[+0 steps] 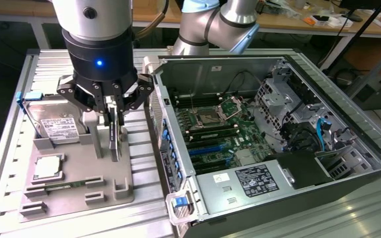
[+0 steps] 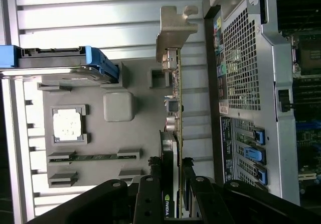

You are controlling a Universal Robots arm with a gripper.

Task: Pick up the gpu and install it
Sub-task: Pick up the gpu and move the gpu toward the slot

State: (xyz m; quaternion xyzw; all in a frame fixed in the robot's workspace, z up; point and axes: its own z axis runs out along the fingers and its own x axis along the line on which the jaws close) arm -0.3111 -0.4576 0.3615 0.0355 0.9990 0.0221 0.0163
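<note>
The gpu [image 1: 115, 145] stands on edge over the grey holder tray [image 1: 78, 201], seen as a thin dark card. My gripper [image 1: 114, 118] comes down on it from above, its fingers pressed against both faces, shut on the card. In the wrist view the gpu [image 2: 177, 83] shows as a narrow green board edge ending in a silver bracket [image 2: 175, 28], with my gripper [image 2: 173, 179] clamped on its near end and the black cooler beside the fingers [image 2: 150, 194]. Whether the card's lower edge still touches the tray I cannot tell.
On the tray lie a silver hard drive [image 1: 61, 126], a square CPU chip [image 1: 48, 167] and a memory stick [image 1: 61, 186]. To the exterior view's right the open computer case [image 1: 177, 208] lies on its side, motherboard [image 1: 210, 134] exposed. The case's rear panel [image 2: 241, 68] is close beside the card.
</note>
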